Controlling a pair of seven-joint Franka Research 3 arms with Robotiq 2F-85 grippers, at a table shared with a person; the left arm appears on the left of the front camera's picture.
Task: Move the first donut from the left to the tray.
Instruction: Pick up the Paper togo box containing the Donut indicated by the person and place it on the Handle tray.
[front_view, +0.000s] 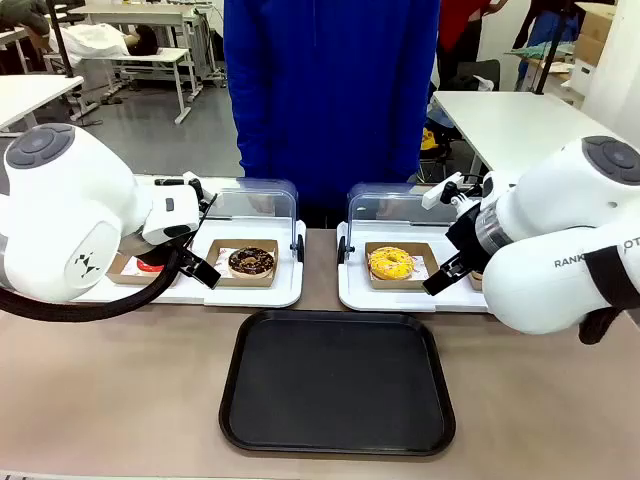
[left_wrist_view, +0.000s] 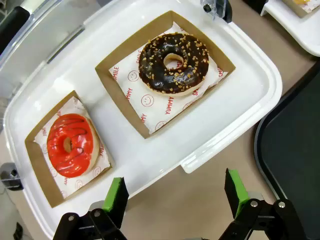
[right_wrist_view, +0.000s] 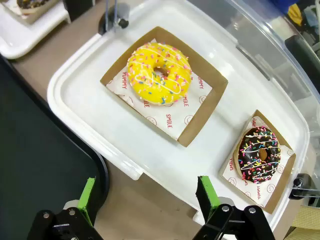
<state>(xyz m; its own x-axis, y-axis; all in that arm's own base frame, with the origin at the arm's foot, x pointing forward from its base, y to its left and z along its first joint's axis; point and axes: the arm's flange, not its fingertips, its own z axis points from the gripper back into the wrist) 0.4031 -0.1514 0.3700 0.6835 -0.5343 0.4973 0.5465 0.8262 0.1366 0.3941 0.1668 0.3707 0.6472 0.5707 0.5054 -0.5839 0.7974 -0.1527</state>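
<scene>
Worktop (front_view: 120, 400) carries the black tray (front_view: 338, 380) at its near edge. Beyond it, a white tray (left_wrist_view: 240, 100) holds the red donut (left_wrist_view: 70, 145) in a cardboard boat beside the chocolate donut (left_wrist_view: 174, 62). Approach seems in hand: the left pincer (left_wrist_view: 175, 192) hovers released over the white tray's rim, and next must shift onto the red donut and descend. The right pincer (right_wrist_view: 146, 192) is released too.

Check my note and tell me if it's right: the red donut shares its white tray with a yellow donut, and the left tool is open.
One slip. The red donut shares its white tray with a dark chocolate donut, not a yellow one, as the left wrist view shows. The left tool is open, as you wrote.
</scene>
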